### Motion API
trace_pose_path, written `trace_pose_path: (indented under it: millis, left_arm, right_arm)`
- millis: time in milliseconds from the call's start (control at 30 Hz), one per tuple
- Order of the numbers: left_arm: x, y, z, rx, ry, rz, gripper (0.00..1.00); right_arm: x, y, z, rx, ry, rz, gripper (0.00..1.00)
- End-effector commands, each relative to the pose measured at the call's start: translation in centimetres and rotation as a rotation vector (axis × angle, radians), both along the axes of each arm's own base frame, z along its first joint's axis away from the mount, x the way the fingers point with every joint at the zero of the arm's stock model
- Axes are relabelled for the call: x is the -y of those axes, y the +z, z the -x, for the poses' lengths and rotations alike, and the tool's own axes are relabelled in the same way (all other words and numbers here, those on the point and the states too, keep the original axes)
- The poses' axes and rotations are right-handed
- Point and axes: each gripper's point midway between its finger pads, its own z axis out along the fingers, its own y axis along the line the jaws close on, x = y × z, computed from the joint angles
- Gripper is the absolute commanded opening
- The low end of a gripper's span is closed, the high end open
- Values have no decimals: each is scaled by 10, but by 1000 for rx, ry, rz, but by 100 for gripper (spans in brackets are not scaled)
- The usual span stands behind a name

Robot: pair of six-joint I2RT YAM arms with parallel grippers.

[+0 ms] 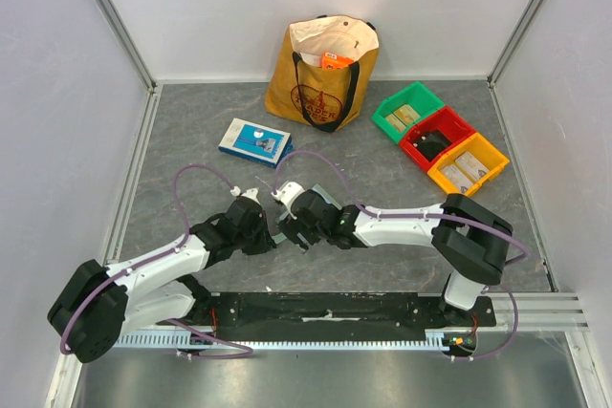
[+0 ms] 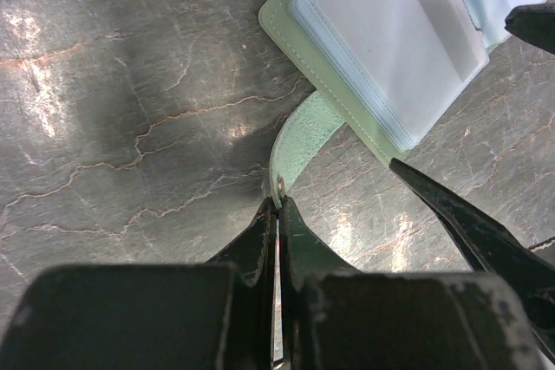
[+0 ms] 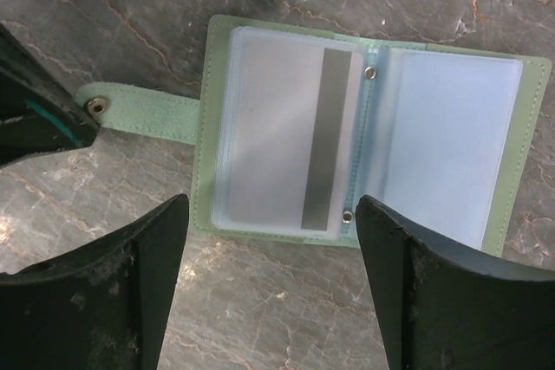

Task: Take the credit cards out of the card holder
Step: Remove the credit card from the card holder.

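The card holder [image 3: 451, 127] lies spread open, pockets up, on the grey table [image 3: 104, 6]. My right gripper [image 3: 270, 214] hangs over it with its jaws wide apart. A pale striped card [image 3: 277, 145] sits in the pocket nearer the strap [image 2: 303, 132], which my left gripper [image 2: 277, 201] pinches tight.

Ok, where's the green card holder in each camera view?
Top external: partly hidden under the right gripper, near centre.
Left wrist: card holder upper right, lying open.
Right wrist: centre, open, pockets up.
Shared landmark: its snap strap, pinched by the left gripper.
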Motion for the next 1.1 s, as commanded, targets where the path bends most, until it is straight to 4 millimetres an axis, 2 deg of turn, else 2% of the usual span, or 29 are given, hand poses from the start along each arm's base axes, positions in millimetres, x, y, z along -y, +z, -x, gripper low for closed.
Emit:
trace_pose_path:
  millis: [0,167,400,467,633,1067]
  left_arm:
    - [-4,-1,0,4,21,-9,2]
    - [-5,-1,2,5,19,-8,2]
    - [-5,-1,5,-4,13,-4,2]
    - [-6,-1,5,-2,14,-4,2]
    - [-6,-1,5,-3,14,-1,2]
    - [-6,-2,6,-5,14,-1,2]
  right_arm:
    - [-8,9,-17,63,-29,7,84]
    - [0,11,-22,91,-68,28,76]
    - [0,23,-24,102,-85,17,66]
    - [-3,24,-22,92,-66,11,66]
    - [-21,25,-8,30,12,-56,73]
    - [-18,3,-14,32,-16,15,77]
